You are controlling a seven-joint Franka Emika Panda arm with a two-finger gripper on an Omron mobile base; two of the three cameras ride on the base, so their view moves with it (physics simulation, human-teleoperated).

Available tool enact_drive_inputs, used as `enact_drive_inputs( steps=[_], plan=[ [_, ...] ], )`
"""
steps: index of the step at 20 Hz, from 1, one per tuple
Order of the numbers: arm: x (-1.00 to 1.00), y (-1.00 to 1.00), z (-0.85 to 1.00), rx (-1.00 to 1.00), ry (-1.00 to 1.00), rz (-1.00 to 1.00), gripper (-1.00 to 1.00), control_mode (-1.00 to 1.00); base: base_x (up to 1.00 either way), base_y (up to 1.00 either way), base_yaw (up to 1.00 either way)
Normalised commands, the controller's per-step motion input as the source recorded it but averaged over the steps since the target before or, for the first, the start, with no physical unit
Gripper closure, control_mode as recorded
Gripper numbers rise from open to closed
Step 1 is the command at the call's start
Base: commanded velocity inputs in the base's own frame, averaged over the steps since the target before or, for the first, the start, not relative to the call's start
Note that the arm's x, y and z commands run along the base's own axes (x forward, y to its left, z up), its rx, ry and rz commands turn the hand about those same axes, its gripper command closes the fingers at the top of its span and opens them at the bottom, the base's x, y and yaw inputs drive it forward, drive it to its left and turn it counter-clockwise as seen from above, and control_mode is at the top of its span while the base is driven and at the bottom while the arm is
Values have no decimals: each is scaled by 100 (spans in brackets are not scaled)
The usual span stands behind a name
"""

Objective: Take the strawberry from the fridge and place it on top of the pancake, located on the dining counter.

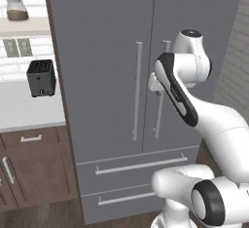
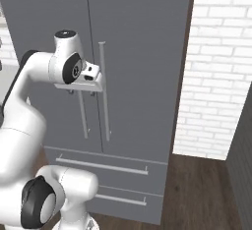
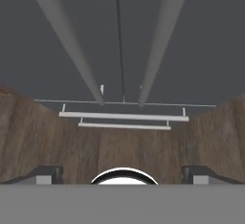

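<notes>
Grey fridge (image 1: 107, 76) doors stand shut; the gripper (image 2: 81, 92), jaws wide and empty, hangs at the handles (image 2: 102, 89). Next: grasp one handle, pull.

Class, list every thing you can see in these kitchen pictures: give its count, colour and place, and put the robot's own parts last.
fridge: one, matte grey, centre, both doors shut
bar handles: two, pale grey, upright, either side of the door seam
drawers: two, grey, below the doors
toaster: one, black, on the white worktop left of the fridge
jar: one, brown contents, on the shelf above
brick wall: one, white, right of the fridge
floor: dark wood
gripper: one, open, in front of the handles
arm: one, white with dark joints
</notes>
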Motion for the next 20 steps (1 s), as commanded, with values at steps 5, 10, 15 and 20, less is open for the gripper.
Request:
enact_drive_inputs(
  steps=[5, 10, 15, 20],
  plan=[
    [50, -16, -17, 0, -1, 2, -100, -100, 0, 0, 0],
    [55, -27, -4, -5, -16, 10, -100, -100, 0, 0, 0],
    [43, -12, -3, -1, -24, 7, -100, -100, 0, 0, 0],
    [30, -8, -1, 5, -20, 6, -100, -100, 0, 0, 0]
  ],
)
